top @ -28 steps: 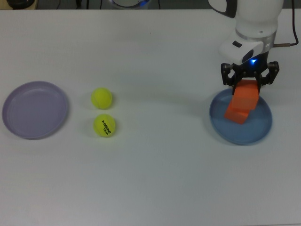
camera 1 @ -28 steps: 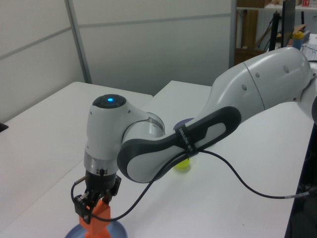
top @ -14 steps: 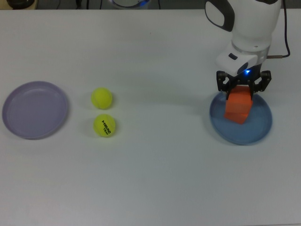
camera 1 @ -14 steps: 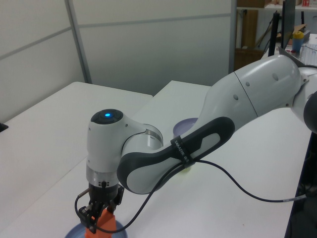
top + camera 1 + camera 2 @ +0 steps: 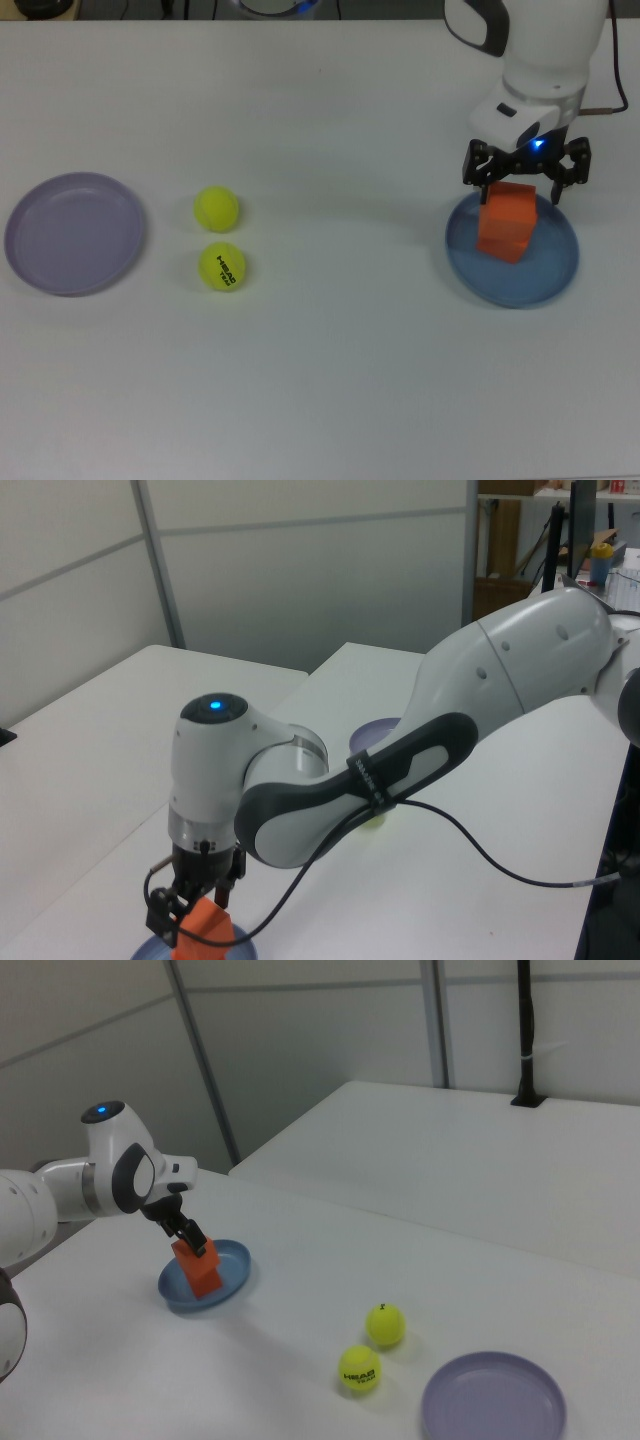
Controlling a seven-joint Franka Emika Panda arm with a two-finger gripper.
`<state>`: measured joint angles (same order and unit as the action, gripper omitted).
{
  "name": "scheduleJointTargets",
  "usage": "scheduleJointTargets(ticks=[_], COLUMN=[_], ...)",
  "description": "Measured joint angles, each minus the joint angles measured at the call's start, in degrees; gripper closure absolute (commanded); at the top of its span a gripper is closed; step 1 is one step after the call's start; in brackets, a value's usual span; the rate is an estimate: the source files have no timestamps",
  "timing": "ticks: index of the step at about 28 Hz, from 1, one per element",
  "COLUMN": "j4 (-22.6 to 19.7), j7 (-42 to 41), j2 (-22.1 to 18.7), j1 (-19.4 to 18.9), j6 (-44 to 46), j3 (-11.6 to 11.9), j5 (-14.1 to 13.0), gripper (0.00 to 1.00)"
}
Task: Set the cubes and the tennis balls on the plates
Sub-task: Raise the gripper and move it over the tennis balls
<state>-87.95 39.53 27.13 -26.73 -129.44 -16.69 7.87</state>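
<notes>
With the 2 matte orange cubes (image 5: 508, 222) stacked on the round blue plate (image 5: 555, 272), the black 2-finger gripper (image 5: 527, 172) hangs wide open just above them, so next it must fetch the 2 fuzzy yellow-green tennis balls (image 5: 217, 208) well away from that plate.

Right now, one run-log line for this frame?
claw: open above stacked orange cubes | cubes: on blue round plate | two yellow-green tennis balls: on white table | lilac round plate: bare
</notes>
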Motion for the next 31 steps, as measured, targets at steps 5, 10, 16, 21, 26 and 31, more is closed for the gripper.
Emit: scheduleJointTargets(ticks=[5, 10, 16, 21, 26, 31], j4=[0.6, 0.7, -0.6, -5.6, -12.0, -16.1], j7=[1.0, 1.4, -2.2, -9.9, -17.3, -24.1], j2=[-2.6, -6.6, -12.0, -16.5, -20.0, -21.7], j1=[0.2, 1.8, 5.9, 7.4, 7.8, 7.9], j6=[0.7, 6.2, 13.9, 16.7, 16.7, 16.7], j3=[0.0, 0.3, 1.5, 7.1, 13.1, 18.5], j5=[0.0, 0.0, -0.8, -3.6, -4.8, -7.8], gripper=[0.0, 0.0, 0.0, 0.0, 0.0, 0.0])
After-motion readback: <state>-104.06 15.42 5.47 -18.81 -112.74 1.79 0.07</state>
